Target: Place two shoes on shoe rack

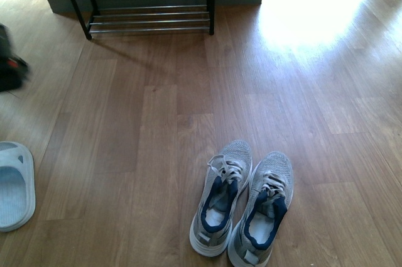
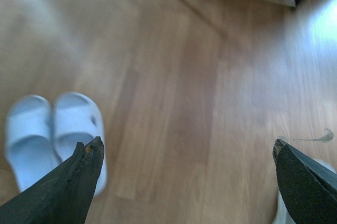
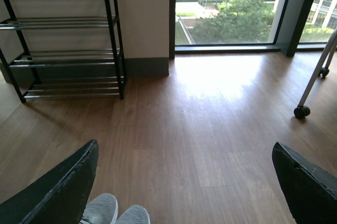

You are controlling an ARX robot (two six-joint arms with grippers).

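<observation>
A pair of grey knit sneakers (image 1: 242,201) with navy lining stands side by side on the wooden floor, near the front, toes toward the shoe rack (image 1: 147,19) at the back wall. One pale blue slide (image 1: 14,184) lies at the left edge; the left wrist view shows both slides (image 2: 52,134) together. My left gripper (image 2: 187,153) hangs open above bare floor, to the right of the slides. My right gripper (image 3: 184,153) is open too, with the sneaker toes (image 3: 113,213) just below it and the rack (image 3: 66,55) far ahead.
A dark blurred part of the left arm (image 1: 9,59) shows at the left edge of the front view. A wheeled stand leg (image 3: 310,87) is by the window on the right. Wooden floor (image 1: 157,122) stretches between shoes and rack.
</observation>
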